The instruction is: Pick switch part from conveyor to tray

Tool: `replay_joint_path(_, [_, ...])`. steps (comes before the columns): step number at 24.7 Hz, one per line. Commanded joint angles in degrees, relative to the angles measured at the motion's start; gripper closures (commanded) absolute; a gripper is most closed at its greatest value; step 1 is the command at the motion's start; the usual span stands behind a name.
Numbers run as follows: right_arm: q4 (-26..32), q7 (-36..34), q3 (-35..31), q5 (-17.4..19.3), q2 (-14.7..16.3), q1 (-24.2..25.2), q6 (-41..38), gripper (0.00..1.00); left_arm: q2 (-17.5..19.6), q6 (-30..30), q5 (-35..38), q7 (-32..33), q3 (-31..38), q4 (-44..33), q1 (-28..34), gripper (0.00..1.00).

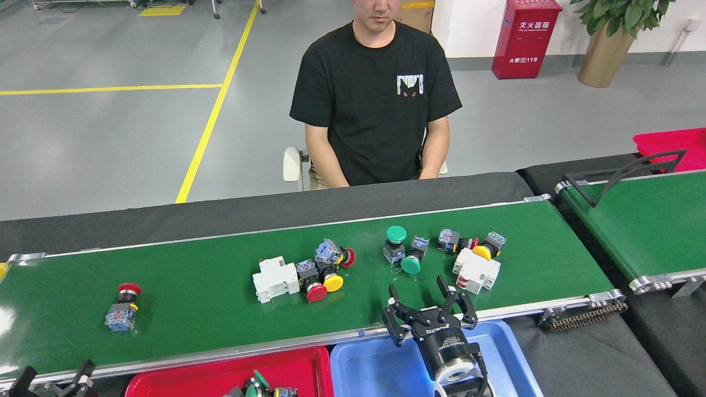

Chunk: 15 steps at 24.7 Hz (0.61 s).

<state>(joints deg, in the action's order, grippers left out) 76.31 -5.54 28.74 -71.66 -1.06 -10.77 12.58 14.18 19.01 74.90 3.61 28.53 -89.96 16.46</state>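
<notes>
The conveyor (pixel 209 298) runs across the head view and carries several switch parts. A red push button (pixel 122 309) lies at the left. A white breaker (pixel 274 278) sits mid-belt beside a cluster of red and yellow buttons (pixel 325 270). Further right are two green buttons (pixel 401 251), a second white breaker (pixel 475 270) and small parts (pixel 469 242). My right gripper (pixel 417 288) is open and empty over the belt's near rail, just in front of the green buttons. Only the spread fingertips of my left gripper (pixel 55 376) show at the bottom left. A red tray (pixel 193 377) and a blue tray (pixel 375 366) sit below the rail.
A person (pixel 375 99) sits behind the belt with hands below its far edge. A second green belt (pixel 651 226) with a black guide bar stands at the right, with a red bin (pixel 670 143) behind it. The red tray holds some parts (pixel 259 387).
</notes>
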Motion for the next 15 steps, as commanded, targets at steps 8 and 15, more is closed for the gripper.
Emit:
replay_joint_path(8, [-14.52,1.41,0.36,-0.14,-7.91,-12.26,0.08,0.00,1.20,-1.17,2.35,0.08,-4.44,9.80,-11.10,0.01])
replay_joint_path(15, [-24.37,1.41,0.09,2.05,-8.35,-18.68,0.08,0.00,4.72,-1.87,2.62,0.17,-7.43,22.55,-22.35,0.01])
